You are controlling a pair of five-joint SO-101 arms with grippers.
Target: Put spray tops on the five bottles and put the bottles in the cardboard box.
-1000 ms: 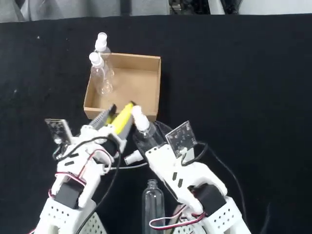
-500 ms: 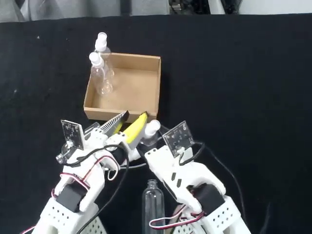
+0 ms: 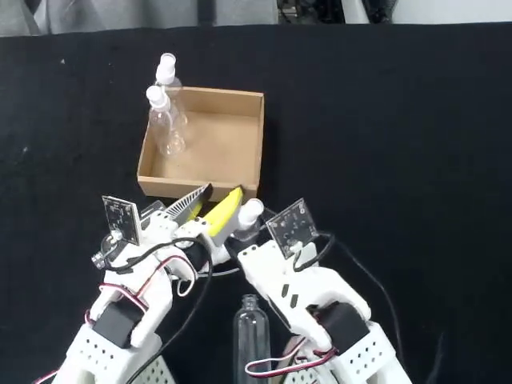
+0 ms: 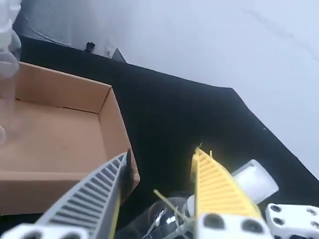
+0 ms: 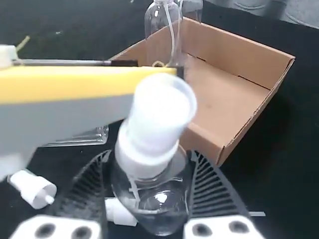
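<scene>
My right gripper [image 5: 149, 172] is shut on a clear bottle [image 5: 149, 209] whose white spray top [image 5: 157, 119] leans toward the cardboard box [image 5: 239, 55]. In the high view that top [image 3: 250, 211] sits just off the box's near right corner [image 3: 258, 180]. My left gripper [image 3: 220, 194] is open, and its yellow finger [image 4: 214, 189] rests against the side of the top [image 4: 255, 181]. Two bottles with tops stand at the box's far left corner, one [image 3: 166, 120] inside and one [image 3: 168, 76] at the back wall.
A topless bottle [image 3: 250, 336] lies between the two arm bases. Loose spray tops [image 5: 32, 186] lie on the black table under the grippers. Most of the box floor [image 3: 212, 144] is bare. The table to the right is open.
The left gripper swung right, over to the held bottle's top. The bottle tilted right, its top shifting toward the box's right corner. Little has moved in the last half second.
</scene>
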